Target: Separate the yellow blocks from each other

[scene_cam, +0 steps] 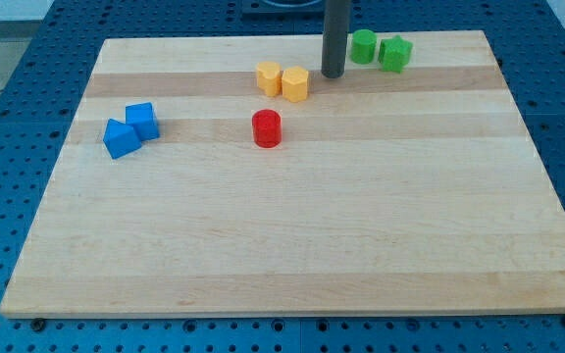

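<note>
Two yellow blocks sit side by side and touching near the view's top centre: a left yellow block (268, 76) and a right yellow hexagonal block (295, 84). My tip (333, 74) stands just to the right of the right yellow block, with a small gap between them. The dark rod rises from there to the view's top edge.
A red cylinder (267, 128) lies below the yellow pair. A green cylinder (363, 46) and a green star-shaped block (395, 53) sit to the tip's upper right. Two blue blocks (141, 120) (121, 138) touch at the view's left. The wooden board (292, 245) rests on a blue perforated table.
</note>
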Robot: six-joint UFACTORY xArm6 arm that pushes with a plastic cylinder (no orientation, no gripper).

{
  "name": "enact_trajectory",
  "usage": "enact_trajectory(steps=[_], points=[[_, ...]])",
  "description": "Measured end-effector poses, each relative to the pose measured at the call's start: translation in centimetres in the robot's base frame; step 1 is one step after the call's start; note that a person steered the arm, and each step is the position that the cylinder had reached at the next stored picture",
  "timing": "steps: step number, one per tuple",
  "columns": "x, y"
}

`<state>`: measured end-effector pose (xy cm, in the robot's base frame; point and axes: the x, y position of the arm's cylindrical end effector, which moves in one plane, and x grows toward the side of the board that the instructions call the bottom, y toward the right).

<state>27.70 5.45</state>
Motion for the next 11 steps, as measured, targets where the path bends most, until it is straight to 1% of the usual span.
enact_trajectory(steps=[1,4,6,7,10,11], points=[[0.0,-0.2],[0.2,-4.4],[-4.0,-4.4],[-4.0,-8.3],[3.1,-8.2],[4.9,-10.0]])
